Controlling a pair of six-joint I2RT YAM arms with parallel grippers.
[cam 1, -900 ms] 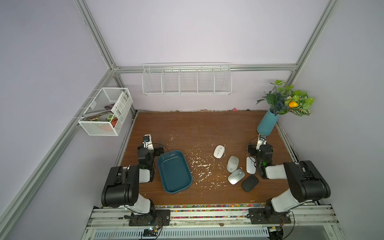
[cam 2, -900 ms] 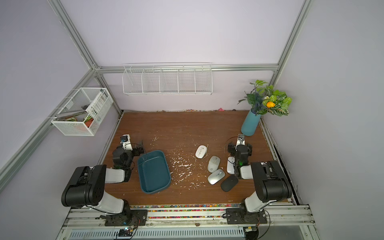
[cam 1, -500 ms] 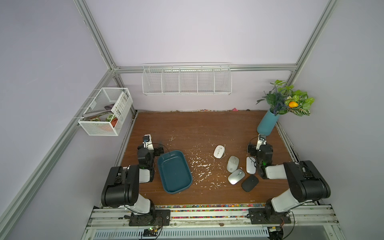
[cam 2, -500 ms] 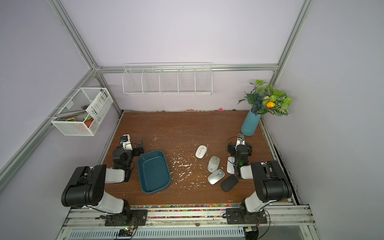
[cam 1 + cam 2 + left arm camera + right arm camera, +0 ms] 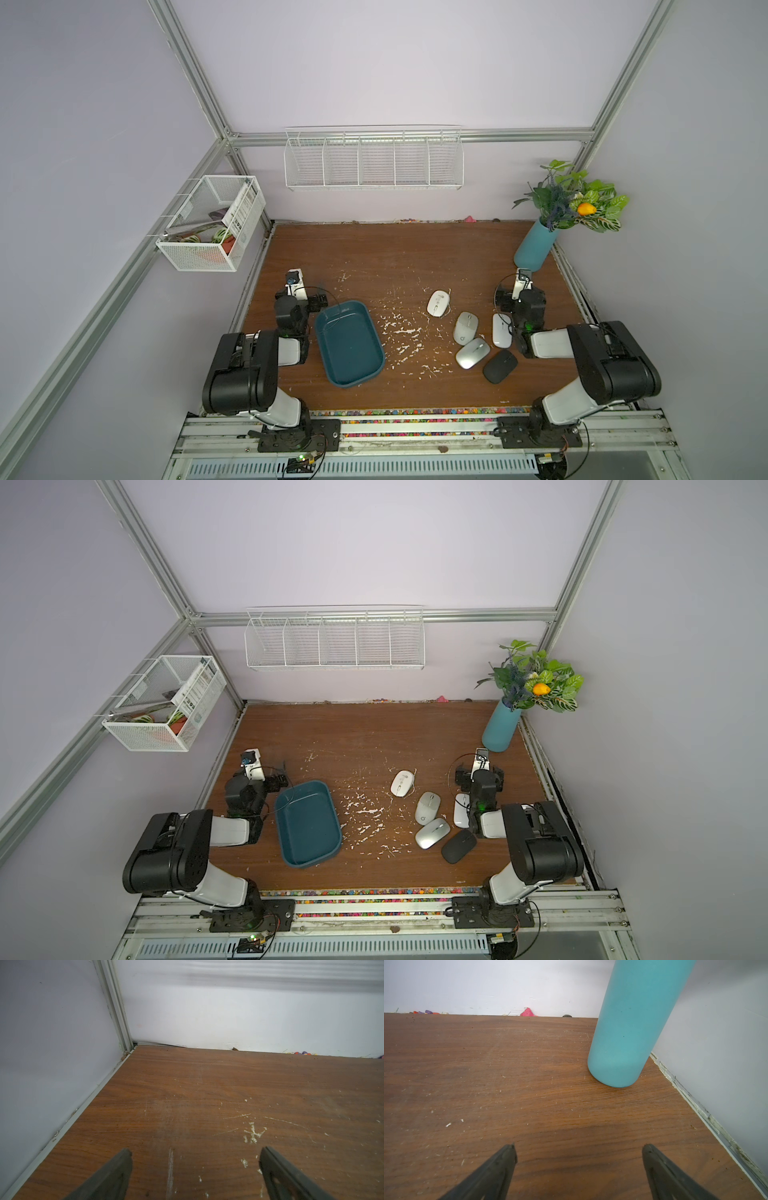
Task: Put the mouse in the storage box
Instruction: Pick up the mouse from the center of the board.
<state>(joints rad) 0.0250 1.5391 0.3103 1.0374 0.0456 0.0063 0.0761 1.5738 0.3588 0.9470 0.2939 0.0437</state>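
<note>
1. Five mice are out on the wooden table, over on the right arm's side. The white mouse lies farthest back, on its own.
2. The pale grey mouse comes next toward the front. The silver mouse lies at its near end, so close that the two look to be touching.
3. The black mouse sits just beside the silver one, nearest the front edge. The second white mouse lies right alongside the right arm's wrist.
4. The storage box, dark teal and shallow, rests flat on the table toward the left side. It is well apart from every mouse and just beside the left arm. A thin black cable from that arm seems to loop over its far corner.
5. White flecks are scattered on the wood between the box and the mice.
6. The left gripper has its fingers spread wide with only bare wood between them, and it points toward the back-left corner.
7. The right gripper is likewise spread wide and grasps nothing. It faces the light teal vase, which is near it but not touching.
8. That vase stands at the back-right corner and carries green foliage with one orange spot.
9. A long wire shelf hangs on the back wall. A white mesh basket with a few things inside hangs on the left wall.
</note>
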